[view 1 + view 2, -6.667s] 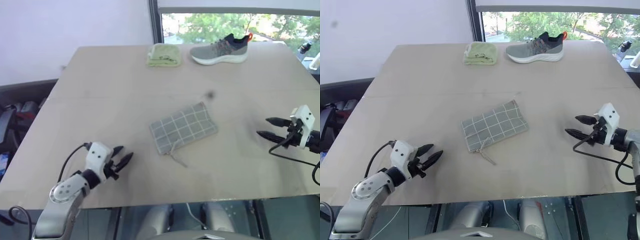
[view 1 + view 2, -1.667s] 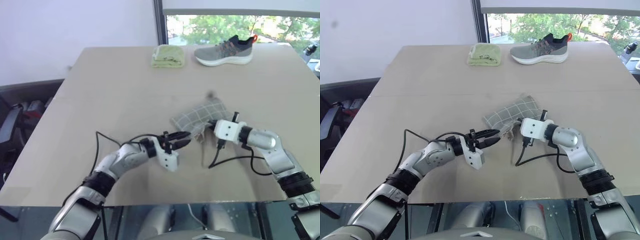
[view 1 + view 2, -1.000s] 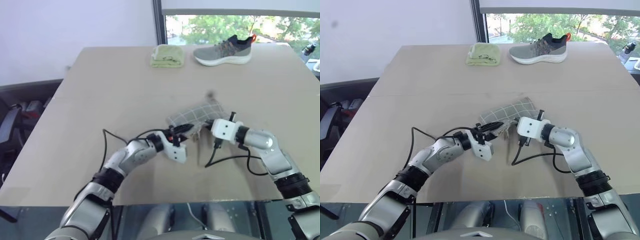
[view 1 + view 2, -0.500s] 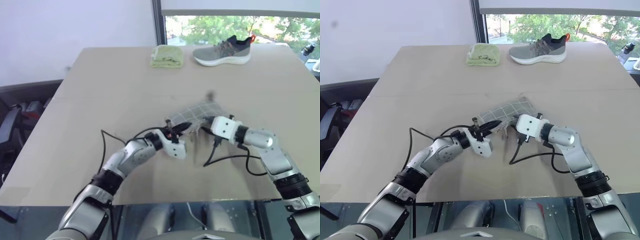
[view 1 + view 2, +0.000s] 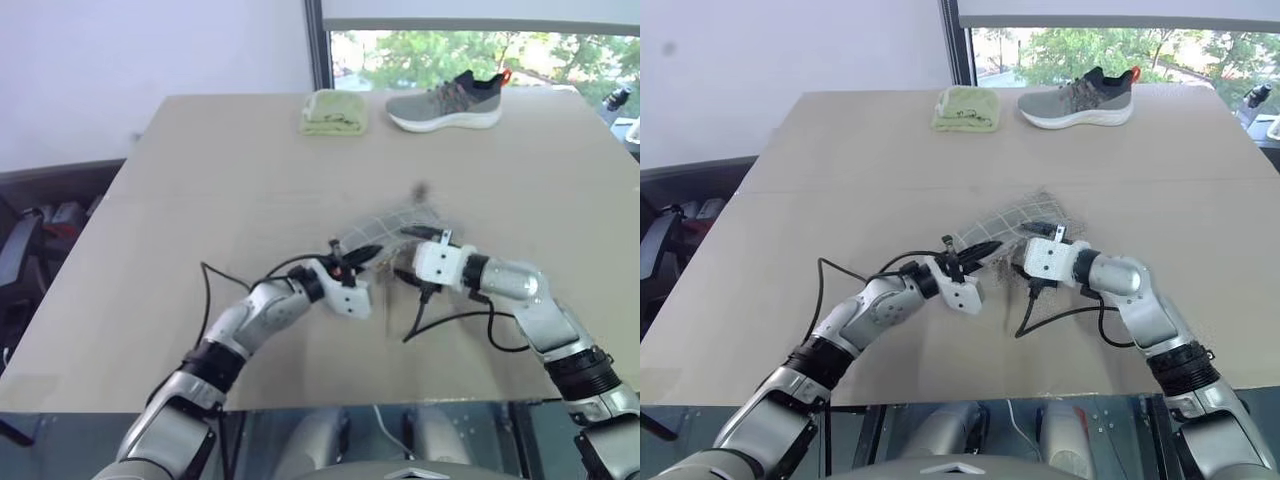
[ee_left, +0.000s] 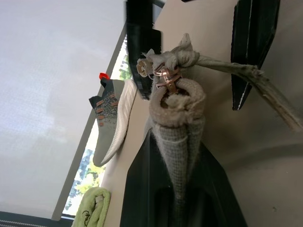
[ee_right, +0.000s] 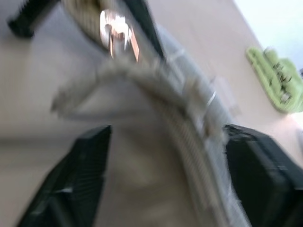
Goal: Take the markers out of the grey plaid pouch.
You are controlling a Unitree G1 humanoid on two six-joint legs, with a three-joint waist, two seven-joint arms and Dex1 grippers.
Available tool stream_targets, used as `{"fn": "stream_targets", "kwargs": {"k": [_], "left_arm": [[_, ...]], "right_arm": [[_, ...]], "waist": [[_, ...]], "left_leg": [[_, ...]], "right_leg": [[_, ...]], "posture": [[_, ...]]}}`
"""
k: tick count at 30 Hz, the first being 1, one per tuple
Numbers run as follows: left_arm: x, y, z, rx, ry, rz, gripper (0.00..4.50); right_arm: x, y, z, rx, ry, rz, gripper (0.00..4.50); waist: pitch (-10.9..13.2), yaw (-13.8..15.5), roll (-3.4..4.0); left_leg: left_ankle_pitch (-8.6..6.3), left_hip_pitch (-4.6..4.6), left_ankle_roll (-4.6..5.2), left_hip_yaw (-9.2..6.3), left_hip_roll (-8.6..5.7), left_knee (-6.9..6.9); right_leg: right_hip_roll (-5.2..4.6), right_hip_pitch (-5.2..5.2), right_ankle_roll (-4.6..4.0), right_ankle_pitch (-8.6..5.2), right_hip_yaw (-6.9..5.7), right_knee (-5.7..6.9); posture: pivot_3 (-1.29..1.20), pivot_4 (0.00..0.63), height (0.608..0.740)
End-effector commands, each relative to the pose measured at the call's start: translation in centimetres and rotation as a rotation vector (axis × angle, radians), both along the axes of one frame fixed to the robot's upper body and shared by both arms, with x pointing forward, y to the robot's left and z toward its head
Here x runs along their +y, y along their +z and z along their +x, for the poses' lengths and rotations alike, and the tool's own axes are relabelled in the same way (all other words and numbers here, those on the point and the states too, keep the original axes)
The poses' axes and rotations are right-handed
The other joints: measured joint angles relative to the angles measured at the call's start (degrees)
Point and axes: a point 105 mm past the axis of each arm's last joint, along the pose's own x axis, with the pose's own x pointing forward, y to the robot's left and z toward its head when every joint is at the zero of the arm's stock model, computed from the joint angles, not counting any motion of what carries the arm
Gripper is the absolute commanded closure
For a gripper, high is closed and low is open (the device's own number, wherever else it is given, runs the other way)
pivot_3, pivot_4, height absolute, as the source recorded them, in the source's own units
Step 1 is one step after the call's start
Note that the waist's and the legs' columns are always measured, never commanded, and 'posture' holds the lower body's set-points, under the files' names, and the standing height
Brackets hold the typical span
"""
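On the left, our left tool point(image 5: 358, 252) is clamped narrow on the near corner of the pouch point(image 5: 392, 226), which sits mid-tabletop point(image 5: 200, 180) with that end lifted off the surface. The markers are not to be seen, presumably inside. Just right of it, our right tool point(image 5: 1012, 247) stands with its fingers spread wide around the pouch's edge, holding nothing.

We judge the step in hand to be opening the pouch. To do it well, we keep the left pinch firm on the fabric rather than on the cord point(image 6: 236, 75), and bring the right fingers onto the small metal zipper pull point(image 6: 163, 80) before closing, then draw along the seam without dragging the whole pouch.

The head views show the layout, with the green cloth point(image 5: 333, 111) and the shoe point(image 5: 445, 98) far back. Our left wrist view shows the pinched fabric, the knotted cord and the metal pull up close; the right wrist view shows the spread fingers point(image 7: 80, 165) flanking the pouch edge.
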Motion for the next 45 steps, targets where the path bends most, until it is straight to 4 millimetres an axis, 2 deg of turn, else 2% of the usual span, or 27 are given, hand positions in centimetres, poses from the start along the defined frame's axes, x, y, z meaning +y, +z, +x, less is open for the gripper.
{"fn": "stream_targets", "kwargs": {"k": [1, 2, 3, 5, 6, 9, 10, 23, 24, 26, 31, 39, 45], "left_arm": [[0.2, -0.4, -0.7, 0.007, -0.023, 0.005, 4.50], [0.3, -0.2, -0.8, -0.001, -0.026, -0.001, 4.50], [0.3, -0.1, -0.9, -0.004, -0.028, -0.007, 3.85], [0.4, -0.2, -0.9, -0.001, -0.027, -0.006, 3.24], [0.5, -0.2, -0.8, 0.002, -0.022, -0.003, 2.65], [0.8, -0.4, -0.6, 0.020, 0.002, 0.004, 1.34], [0.9, -0.4, -0.6, 0.023, 0.007, 0.006, 1.25], [1.4, -0.7, -0.4, 0.034, 0.045, 0.016, 1.25], [1.4, -0.7, -0.3, 0.035, 0.049, 0.013, 1.63], [1.4, -0.6, -0.3, 0.034, 0.052, 0.010, 2.08], [1.5, -0.6, -0.2, 0.035, 0.068, 0.010, 4.47], [1.7, -0.9, 0.0, 0.045, 0.085, 0.014, 4.47], [1.7, -1.0, 0.0, 0.060, 0.090, 0.003, 4.47]], "right_arm": [[0.0, 1.1, 0.3, -0.060, -0.003, 0.002, 2.16], [0.0, 1.1, 0.4, -0.062, -0.006, 0.000, 2.61], [0.0, 1.1, 0.5, -0.063, -0.008, 0.000, 3.06], [0.1, 1.2, 0.5, -0.067, -0.010, 0.002, 3.96], [0.2, 1.2, 0.6, -0.069, -0.011, 0.004, 4.49], [0.2, 1.3, 0.7, -0.071, -0.017, 0.008, 4.50], [0.3, 1.3, 0.7, -0.071, -0.019, 0.009, 4.50], [0.9, 1.8, 0.8, -0.077, -0.028, 0.034, 4.50], [0.9, 1.8, 0.8, -0.077, -0.028, 0.035, 4.50], [0.9, 1.8, 0.7, -0.077, -0.028, 0.035, 4.50], [0.9, 1.8, 0.7, -0.075, -0.030, 0.035, 4.50], [0.7, 2.3, 0.4, -0.054, -0.037, 0.080, 4.50], [-0.3, 2.0, -1.1, 0.030, -0.022, 0.086, 4.50]], "waist": [[0.0, -0.1, 0.00], [0.0, -0.1, 0.00], [0.0, -0.1, 0.00], [0.0, -0.1, -0.02], [0.0, -0.1, -0.02], [0.0, 0.0, -0.02], [0.0, 0.0, -0.02], [0.0, -0.1, -0.03], [0.0, -0.1, -0.03], [0.0, -0.1, -0.03], [0.0, 0.1, -0.02], [0.0, 0.1, -0.02], [0.0, 0.1, -0.02]], "left_leg": [[0.00, 0.00, 0.00, 0.01, 0.00, -0.01], [0.00, 0.00, 0.00, 0.02, 0.00, -0.02], [0.00, 0.00, 0.00, 0.04, 0.00, -0.03], [0.00, -0.03, 0.00, 0.05, 0.00, -0.04], [0.00, -0.06, 0.00, 0.05, 0.00, -0.03], [0.00, -0.07, 0.00, 0.05, 0.00, -0.02], [0.00, -0.08, 0.00, 0.05, 0.00, -0.01], [0.00, -0.08, 0.00, 0.05, 0.00, -0.02], [0.00, -0.08, 0.00, 0.05, 0.00, -0.02], [0.00, -0.08, 0.00, 0.05, 0.00, -0.02], [0.00, -0.06, 0.00, 0.06, 0.01, -0.01], [0.00, -0.03, 0.00, 0.06, 0.00, 0.01], [0.00, -0.07, 0.00, 0.04, -0.01, 0.02]], "right_leg": [[0.00, -0.01, 0.00, 0.00, 0.02, -0.01], [0.00, -0.02, 0.00, 0.00, 0.04, -0.01], [0.00, -0.02, 0.00, 0.00, 0.05, -0.02], [0.00, -0.06, 0.00, 0.00, 0.06, -0.02], [0.00, -0.09, 0.00, 0.00, 0.06, -0.01], [0.01, -0.10, 0.00, 0.00, 0.06, 0.00], [0.01, -0.10, 0.00, 0.00, 0.06, 0.00], [0.01, -0.11, 0.00, 0.00, 0.07, 0.01], [0.01, -0.11, 0.00, 0.00, 0.07, 0.01], [0.01, -0.11, 0.00, 0.00, 0.07, 0.01], [0.01, -0.09, 0.00, 0.00, 0.07, 0.02], [0.01, -0.06, 0.00, 0.00, 0.07, 0.05], [-0.02, -0.07, 0.00, 0.00, 0.06, 0.02]], "posture": [[0.00, 0.150, 0.740], [0.00, 0.150, 0.740], [0.00, 0.150, 0.740], [0.00, 0.150, 0.740], [0.00, 0.150, 0.740], [0.00, 0.150, 0.740], [0.00, 0.150, 0.740], [0.00, 0.150, 0.740], [0.00, 0.150, 0.740], [0.00, 0.150, 0.740], [0.00, 0.150, 0.740], [0.00, 0.150, 0.740], [0.00, 0.150, 0.740]]}}
